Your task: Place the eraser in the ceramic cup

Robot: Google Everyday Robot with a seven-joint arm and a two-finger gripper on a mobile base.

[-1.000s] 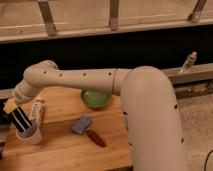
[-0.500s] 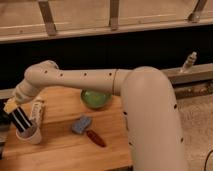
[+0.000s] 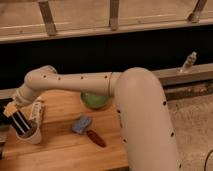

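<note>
The white ceramic cup (image 3: 32, 135) stands at the left edge of the wooden table (image 3: 65, 150). The eraser (image 3: 20, 124), a black bar with white stripes, stands tilted with its lower end inside the cup and its upper end leaning left. My gripper (image 3: 22, 111) is right above the cup. A white object is on the table to the right of the eraser and a yellowish fingertip (image 3: 10, 108) is by the eraser's top left.
A green bowl (image 3: 95, 100) sits at the back of the table under my arm. A blue-grey wavy pad (image 3: 81, 124) and a dark red oblong piece (image 3: 95, 138) lie mid-table. The table's right edge is hidden by my arm. A dark ledge and railing run behind.
</note>
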